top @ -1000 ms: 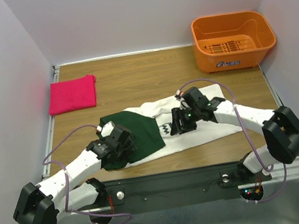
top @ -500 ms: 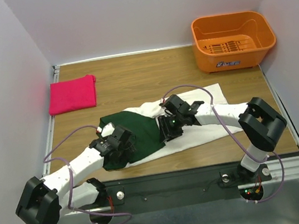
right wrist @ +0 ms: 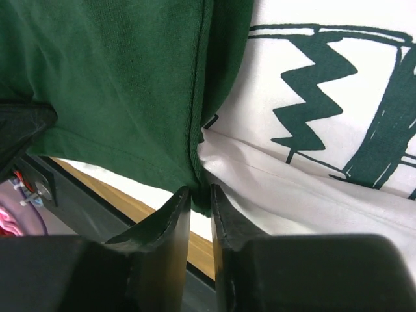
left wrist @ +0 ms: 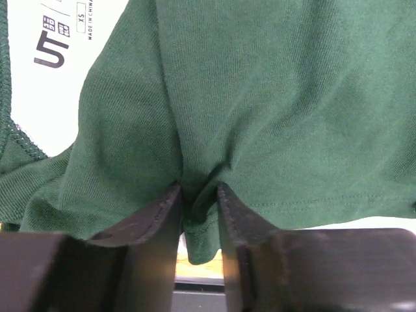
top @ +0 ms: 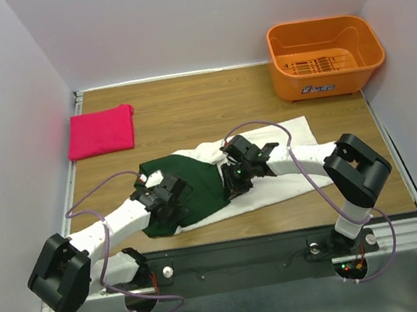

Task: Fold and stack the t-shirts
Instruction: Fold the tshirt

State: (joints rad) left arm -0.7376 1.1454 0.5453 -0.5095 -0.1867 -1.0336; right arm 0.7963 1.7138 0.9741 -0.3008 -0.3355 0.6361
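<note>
Left gripper [left wrist: 198,190] and right gripper [right wrist: 199,191] each pinch green cloth of the white tee [top: 299,131] (well apart from the pink tee [top: 100,131]); mid-fold, next probably needs a matched carry.

Back-left: folded tee [top: 100,131]; ctr-front: spread tee [top: 197,181]; back-right: basket [top: 325,54].

Item: t-shirt [left wrist: 273,97], dark green cloth filling most of the frame, wrinkled, stitched hem along the lower edge. Upper left: white inner panel with size print [left wrist: 62,32] reading "XS, MADE IN CHINA". Left gripper [left wrist: 198,190]: two dark fingers [left wrist: 153,221] pinching a fold of green cloth at the hem. Below the hem, a sliver of wooden table [left wrist: 211,268].
</note>
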